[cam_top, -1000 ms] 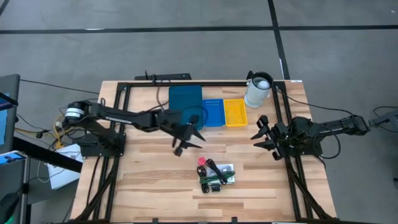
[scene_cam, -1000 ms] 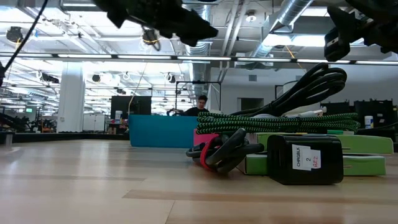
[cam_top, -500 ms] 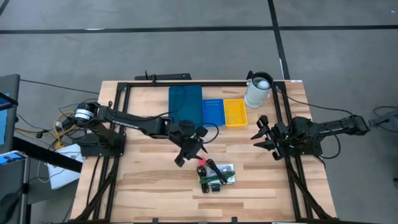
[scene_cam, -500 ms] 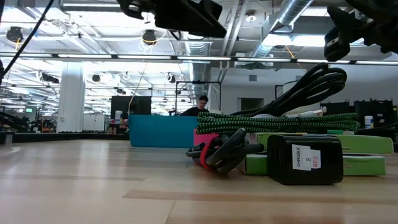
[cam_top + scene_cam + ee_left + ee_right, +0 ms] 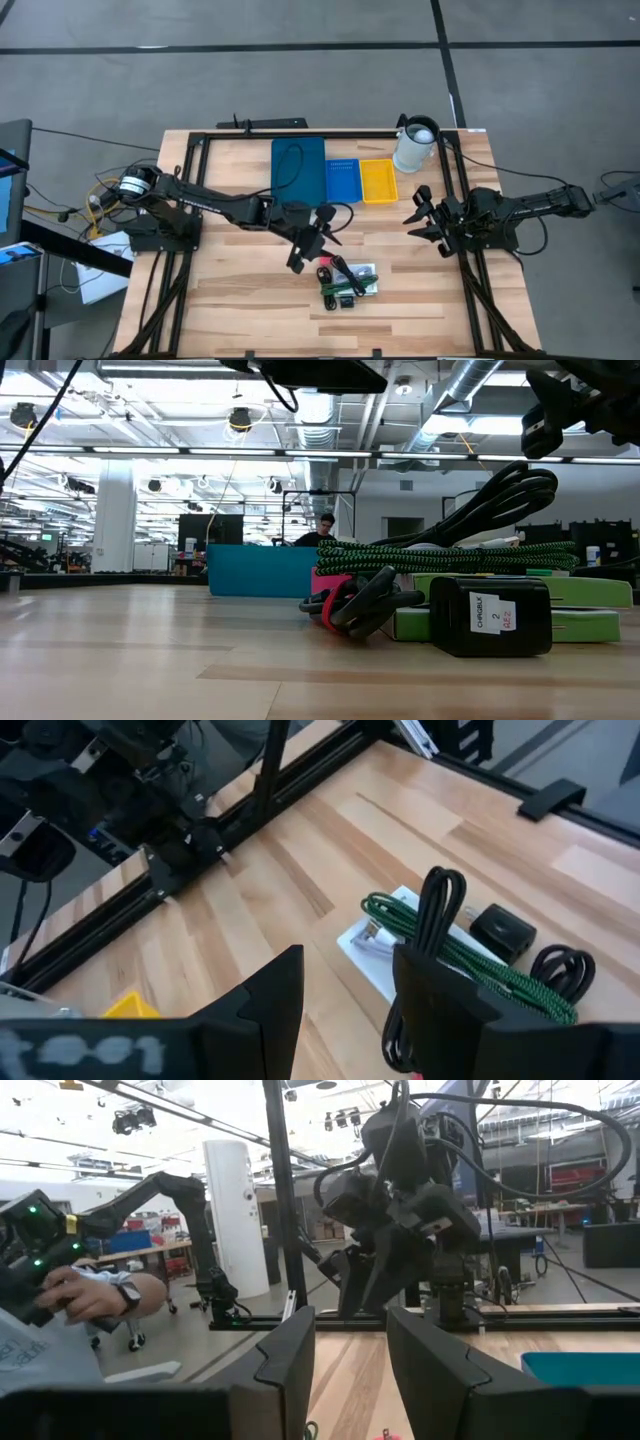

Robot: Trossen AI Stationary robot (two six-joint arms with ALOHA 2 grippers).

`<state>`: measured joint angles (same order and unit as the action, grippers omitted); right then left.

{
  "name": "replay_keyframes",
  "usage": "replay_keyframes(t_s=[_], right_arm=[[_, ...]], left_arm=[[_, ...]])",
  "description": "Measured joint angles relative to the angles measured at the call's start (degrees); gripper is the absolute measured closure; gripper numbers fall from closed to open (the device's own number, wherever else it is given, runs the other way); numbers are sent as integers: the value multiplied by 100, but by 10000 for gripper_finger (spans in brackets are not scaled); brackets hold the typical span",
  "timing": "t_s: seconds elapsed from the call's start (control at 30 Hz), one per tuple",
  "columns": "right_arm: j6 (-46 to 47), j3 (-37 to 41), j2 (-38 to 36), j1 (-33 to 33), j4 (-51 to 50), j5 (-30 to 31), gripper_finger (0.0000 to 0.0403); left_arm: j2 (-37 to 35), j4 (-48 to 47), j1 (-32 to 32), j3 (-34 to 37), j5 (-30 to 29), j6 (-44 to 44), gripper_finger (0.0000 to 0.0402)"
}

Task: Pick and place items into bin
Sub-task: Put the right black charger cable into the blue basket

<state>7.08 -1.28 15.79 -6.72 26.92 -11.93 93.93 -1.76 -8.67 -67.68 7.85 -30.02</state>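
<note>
The items lie in a small pile (image 5: 346, 281) near the table's middle front. They are a green braided cable (image 5: 455, 958), black cables (image 5: 438, 910), a black adapter (image 5: 503, 930), a white card (image 5: 368, 936) underneath and a pink-red piece (image 5: 325, 258). The low view shows the same pile (image 5: 450, 585) resting on the wood. My left gripper (image 5: 313, 240) hovers open just left of and behind the pile, above the table, with nothing between its fingers (image 5: 275, 1010). My right gripper (image 5: 420, 215) waits open at the table's right side.
A teal bin (image 5: 298, 166), a blue bin (image 5: 343, 178) and a yellow bin (image 5: 378, 180) stand side by side at the far middle. A white jug (image 5: 415, 146) stands to their right. Black frame rails (image 5: 195, 170) run along the table's edges. A person (image 5: 70, 1305) shows beyond the table.
My left gripper has come away from the bins toward the table's near edge and a little to the right, closing in on the pile, and has rolled somewhat. It has stayed open. The pile has not moved.
</note>
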Motion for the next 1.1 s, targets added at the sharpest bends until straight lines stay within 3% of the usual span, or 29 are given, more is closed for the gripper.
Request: replay_keyframes(t_s=[0.57, 0.8, 1.1], right_arm=[[0, 0, -1, 0, 0, 0, 281], [1, 0, -2, -1, 0, -1, 281], [1, 0, -2, 2, 2, -1, 281]], left_arm=[[-2, -8, 13, 4, -85, 575, 255], [-7, -45, 47, 4, -318, 338, 255], [38, -68, 37, 4, -97, 555, 255]])
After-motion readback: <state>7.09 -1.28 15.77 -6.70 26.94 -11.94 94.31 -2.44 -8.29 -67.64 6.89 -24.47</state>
